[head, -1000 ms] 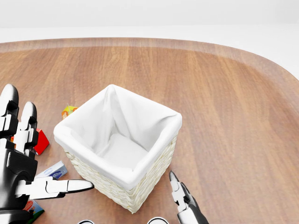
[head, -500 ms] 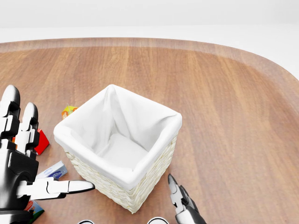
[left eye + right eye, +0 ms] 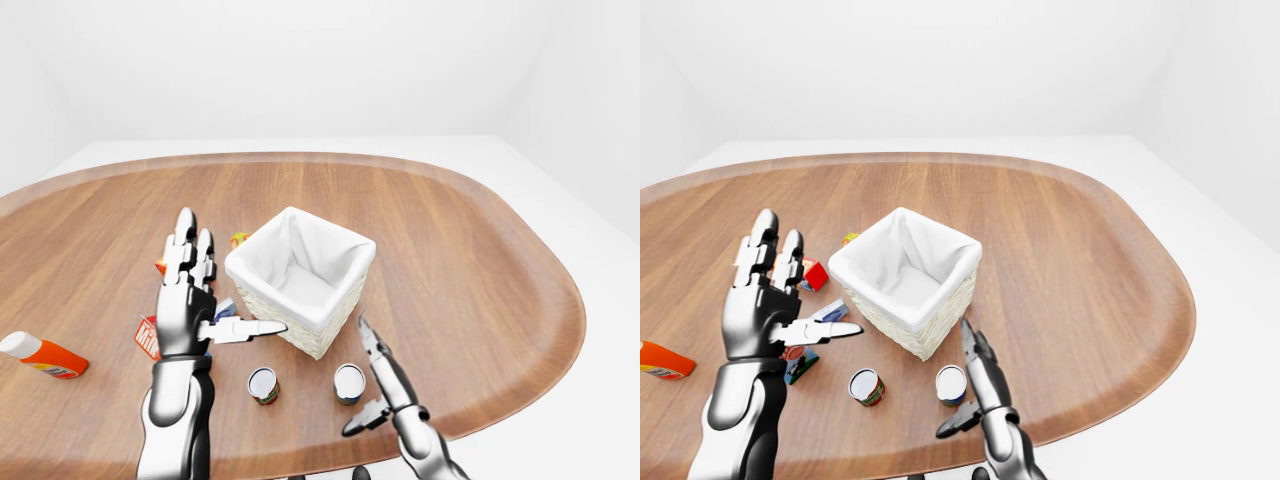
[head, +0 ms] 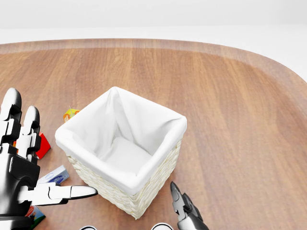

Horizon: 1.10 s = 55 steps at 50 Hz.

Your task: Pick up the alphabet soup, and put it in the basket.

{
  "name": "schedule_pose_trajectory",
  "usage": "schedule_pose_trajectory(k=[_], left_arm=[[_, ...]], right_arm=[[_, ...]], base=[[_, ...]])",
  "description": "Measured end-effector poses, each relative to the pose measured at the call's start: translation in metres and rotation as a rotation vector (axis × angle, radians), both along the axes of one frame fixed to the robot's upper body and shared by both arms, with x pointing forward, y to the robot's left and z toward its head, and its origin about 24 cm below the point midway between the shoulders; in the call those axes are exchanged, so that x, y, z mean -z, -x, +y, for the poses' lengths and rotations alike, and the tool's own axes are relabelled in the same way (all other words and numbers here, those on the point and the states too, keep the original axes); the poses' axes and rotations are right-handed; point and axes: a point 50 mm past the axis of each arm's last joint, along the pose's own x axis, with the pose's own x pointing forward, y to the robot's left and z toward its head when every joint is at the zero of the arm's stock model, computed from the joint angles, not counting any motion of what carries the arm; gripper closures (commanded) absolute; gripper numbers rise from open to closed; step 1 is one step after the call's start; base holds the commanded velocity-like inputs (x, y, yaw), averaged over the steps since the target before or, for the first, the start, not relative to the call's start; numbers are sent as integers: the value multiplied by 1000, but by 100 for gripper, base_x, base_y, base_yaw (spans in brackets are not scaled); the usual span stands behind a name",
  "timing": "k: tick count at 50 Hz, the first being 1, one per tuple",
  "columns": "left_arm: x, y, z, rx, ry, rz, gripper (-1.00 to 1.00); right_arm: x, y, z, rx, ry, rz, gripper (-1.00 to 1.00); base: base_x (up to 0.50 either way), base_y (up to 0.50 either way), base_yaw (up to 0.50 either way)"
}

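Two upright cans stand on the wooden table below the basket: one point(image 3: 263, 385) with a red and green side, one point(image 3: 349, 383) with a paler side. I cannot tell which is the alphabet soup. The wicker basket point(image 3: 330, 315) with a white cloth lining is empty. My right hand point(image 3: 366, 388) is open, fingers pointing up, just right of the paler can and apart from it. My left hand point(image 3: 197, 295) is open and raised left of the basket, thumb pointing at its wall.
An orange and white bottle point(image 3: 42, 355) lies at the far left. Red boxes point(image 4: 42, 145), a small blue and white box point(image 4: 53, 175) and a yellow-orange item point(image 4: 70, 114) lie left of the basket. The table's edge point(image 3: 500, 400) curves close at the lower right.
My right hand has drifted a little left and lower in the head view. The left hand, the basket and the camera have hardly moved.
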Motion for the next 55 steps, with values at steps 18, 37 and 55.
schedule_pose_trajectory(k=[18, 37, 55], left_arm=[[1, 0, 0, 2, -2, 6, -100], [3, -1, -2, 4, -3, 13, -100], [3, -1, -2, 5, -3, 15, -100]], right_arm=[[8, 0, 2, -5, 30, 23, -100], [13, -1, 5, -5, 42, 34, -100], [17, -3, 7, 0, 50, 42, -100]], base=[[0, 0, 0], [0, 0, 0], [0, 0, 0]])
